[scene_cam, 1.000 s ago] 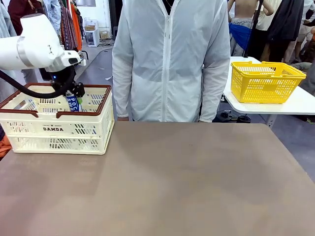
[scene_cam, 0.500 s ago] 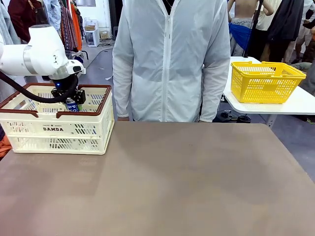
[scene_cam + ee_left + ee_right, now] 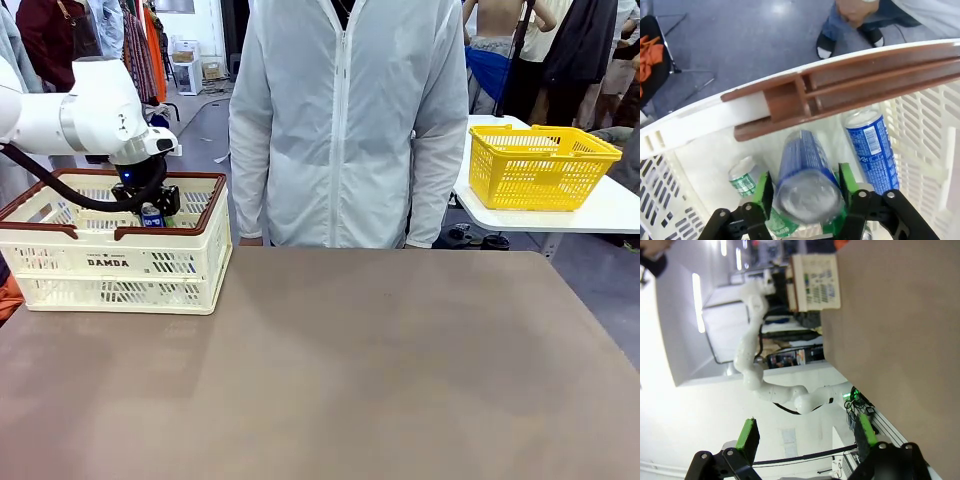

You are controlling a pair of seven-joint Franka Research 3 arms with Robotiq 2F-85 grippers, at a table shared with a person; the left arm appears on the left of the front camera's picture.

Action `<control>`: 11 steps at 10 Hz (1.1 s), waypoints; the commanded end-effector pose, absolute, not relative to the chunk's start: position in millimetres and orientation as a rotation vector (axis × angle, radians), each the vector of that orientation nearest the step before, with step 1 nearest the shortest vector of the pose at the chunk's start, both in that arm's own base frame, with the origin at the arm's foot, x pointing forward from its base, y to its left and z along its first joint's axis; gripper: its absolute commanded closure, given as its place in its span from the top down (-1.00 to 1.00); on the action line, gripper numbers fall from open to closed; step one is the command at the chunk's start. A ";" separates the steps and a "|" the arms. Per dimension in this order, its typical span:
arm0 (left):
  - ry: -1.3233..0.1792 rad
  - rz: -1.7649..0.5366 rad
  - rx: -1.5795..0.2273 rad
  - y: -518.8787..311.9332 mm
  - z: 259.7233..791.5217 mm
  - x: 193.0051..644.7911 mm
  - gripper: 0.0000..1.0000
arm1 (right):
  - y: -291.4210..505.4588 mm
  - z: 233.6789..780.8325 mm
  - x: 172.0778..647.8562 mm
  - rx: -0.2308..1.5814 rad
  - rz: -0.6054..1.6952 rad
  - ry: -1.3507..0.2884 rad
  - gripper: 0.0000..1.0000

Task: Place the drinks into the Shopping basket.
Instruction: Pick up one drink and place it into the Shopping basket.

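Note:
The Shopping basket (image 3: 115,235) stands at the table's far left, its brown rim (image 3: 865,75) close in the left wrist view. My left gripper (image 3: 150,205) reaches down inside it. A blue can (image 3: 802,155) sits between its green pads (image 3: 765,187), which stand slightly apart from the can's sides; the can looks blurred. Another blue drink (image 3: 871,145) and a green can (image 3: 744,180) lie on the basket floor. My right gripper (image 3: 805,437) hangs open and empty, far from the basket (image 3: 815,282).
A person in a white jacket (image 3: 345,120) stands at the far edge of the brown table (image 3: 350,370). A yellow mesh basket (image 3: 540,165) rests on a separate white table at the right.
My left gripper has sunk deeper into the Shopping basket with the blue can, and its fingers have spread a little around the can. The right arm has not moved.

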State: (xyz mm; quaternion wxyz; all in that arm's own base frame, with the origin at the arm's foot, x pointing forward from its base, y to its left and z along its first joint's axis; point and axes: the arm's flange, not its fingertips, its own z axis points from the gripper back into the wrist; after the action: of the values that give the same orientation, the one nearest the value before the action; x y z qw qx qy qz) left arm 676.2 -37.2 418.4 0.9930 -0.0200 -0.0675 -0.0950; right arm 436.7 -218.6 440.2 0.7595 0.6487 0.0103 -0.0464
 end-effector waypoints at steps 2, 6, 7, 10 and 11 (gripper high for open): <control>-0.143 -0.167 -0.036 -36.0 429.7 681.5 1.00 | -217.2 444.7 436.5 1.397 -0.110 0.045 1.00; -0.233 -0.205 -0.077 -21.2 468.1 668.3 1.00 | -217.2 444.7 436.5 1.397 -0.110 0.045 1.00; -0.280 -0.201 -0.102 -3.6 498.8 653.5 1.00 | -217.2 444.7 436.5 1.397 -0.110 0.045 1.00; -0.341 -0.427 -0.359 45.1 575.3 595.7 1.00 | -217.2 444.7 436.5 1.397 -0.110 0.045 1.00; -0.330 -0.421 -0.503 61.7 587.4 579.0 1.00 | -217.2 444.7 436.5 1.397 -0.110 0.045 1.00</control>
State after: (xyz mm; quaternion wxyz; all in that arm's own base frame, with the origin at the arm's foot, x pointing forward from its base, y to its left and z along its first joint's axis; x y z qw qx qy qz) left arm 599.1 40.9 600.7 0.9489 -0.1648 -0.2001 -0.1798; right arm 436.9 -218.6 439.9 0.7595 0.6488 0.0106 -0.0464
